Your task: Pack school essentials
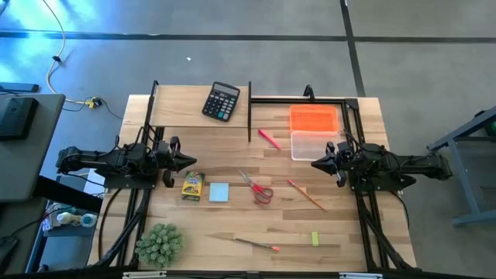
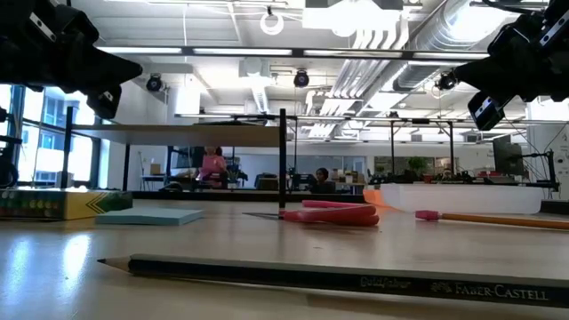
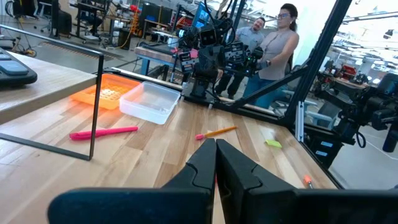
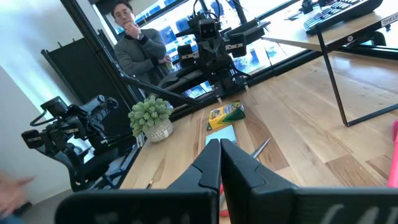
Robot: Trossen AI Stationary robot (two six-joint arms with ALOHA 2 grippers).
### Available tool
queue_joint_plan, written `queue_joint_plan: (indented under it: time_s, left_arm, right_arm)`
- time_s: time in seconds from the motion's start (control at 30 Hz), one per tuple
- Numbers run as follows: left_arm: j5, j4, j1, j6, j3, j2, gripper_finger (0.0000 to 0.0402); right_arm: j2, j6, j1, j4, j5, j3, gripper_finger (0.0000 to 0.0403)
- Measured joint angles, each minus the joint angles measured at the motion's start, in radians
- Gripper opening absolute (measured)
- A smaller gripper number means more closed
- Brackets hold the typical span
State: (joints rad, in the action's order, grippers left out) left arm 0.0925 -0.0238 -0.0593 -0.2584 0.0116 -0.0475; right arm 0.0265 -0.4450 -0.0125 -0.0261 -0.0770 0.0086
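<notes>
Two pencils are counted nearest, with one lime-green eraser. Mid-table lie one crayon box, note pad and scissors, between the clenched left gripper and clenched right gripper. One marker lies farther.

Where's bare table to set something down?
Free: the wood between the pink-red marker and the red-handled scissors, and the strip between the spiky green plant and the dark pencil. Crowded: the row of yellow crayon box, pale blue note pad and scissors.
</notes>
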Motion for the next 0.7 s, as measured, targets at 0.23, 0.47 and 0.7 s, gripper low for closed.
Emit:
queue_joint_plan:
  time_s: [0.23, 0.47, 0.7]
  left_arm:
    - [0.0, 0.0, 0.0, 0.0, 0.0, 0.0, 0.0001]
    - [0.0, 0.0, 0.0, 0.0, 0.0, 0.0, 0.0001]
    - [0.0, 0.0, 0.0, 0.0, 0.0, 0.0, 0.0001]
  right_arm:
    - [0.0, 0.0, 0.0, 0.0, 0.0, 0.0, 0.0]
    - [0.0, 0.0, 0.0, 0.0, 0.001, 0.0, 0.0]
    - [0.0, 0.0, 0.0, 0.0, 0.017, 0.0, 0.0]
